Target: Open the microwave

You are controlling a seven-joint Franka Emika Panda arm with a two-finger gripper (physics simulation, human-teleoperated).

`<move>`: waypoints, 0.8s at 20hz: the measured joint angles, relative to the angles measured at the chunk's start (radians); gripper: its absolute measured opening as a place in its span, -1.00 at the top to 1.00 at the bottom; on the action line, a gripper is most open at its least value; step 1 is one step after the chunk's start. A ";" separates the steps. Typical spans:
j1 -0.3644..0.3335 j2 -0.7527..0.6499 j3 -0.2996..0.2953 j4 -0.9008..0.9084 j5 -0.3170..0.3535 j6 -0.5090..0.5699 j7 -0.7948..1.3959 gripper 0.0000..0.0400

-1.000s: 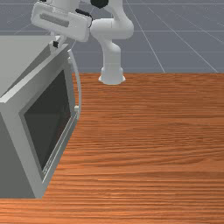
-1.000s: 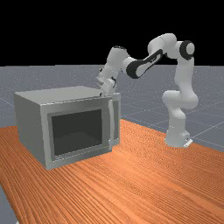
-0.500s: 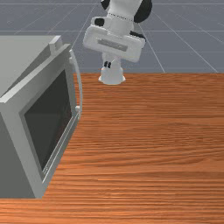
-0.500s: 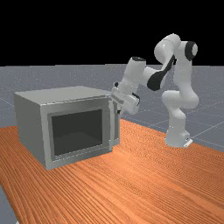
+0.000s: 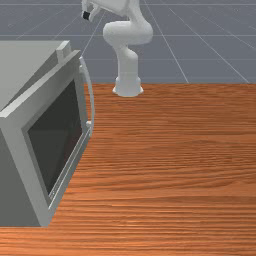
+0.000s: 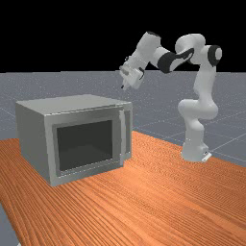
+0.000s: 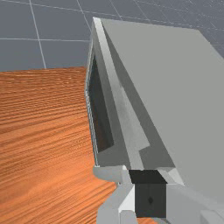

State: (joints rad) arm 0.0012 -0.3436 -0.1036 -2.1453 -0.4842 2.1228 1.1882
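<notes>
One boxy microwave (image 6: 34, 132), handle (image 6: 123, 139) upright, stands on the table (image 6: 144, 206); I can't tell whether the fingers (image 6: 125, 87) are open.

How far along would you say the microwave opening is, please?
Already done: the door stands slightly ajar, angled off the body at its free side. In hand: the gripper hangs higher than the handle, not touching it. Left: the opening is narrow, so the door probably needs swinging much wider.

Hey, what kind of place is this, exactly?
Probably a simulated robot test space, not a real kitchen: a microwave and a robot arm share a wooden table, with a plain gridded floor beyond.
</notes>
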 joint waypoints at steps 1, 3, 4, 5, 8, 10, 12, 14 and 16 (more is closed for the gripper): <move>-0.010 0.003 -0.019 -0.001 0.003 0.013 -0.012 1.00; -0.031 0.038 -0.066 0.002 0.016 0.078 -0.036 1.00; -0.044 0.063 -0.093 0.004 0.025 0.101 -0.049 1.00; -0.058 0.084 -0.115 0.010 0.031 0.123 -0.058 1.00; -0.081 0.154 -0.153 0.014 0.055 0.173 -0.081 1.00; -0.079 0.193 -0.156 -0.005 0.071 0.197 -0.086 1.00; -0.063 0.210 -0.135 -0.042 0.079 0.207 -0.081 1.00; -0.071 0.204 -0.120 -0.045 0.083 0.212 -0.073 1.00; -0.088 0.215 -0.102 -0.043 0.097 0.226 -0.065 1.00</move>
State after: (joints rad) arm -0.0865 -0.1288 -0.2060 -2.1887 -0.3872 2.3493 1.1236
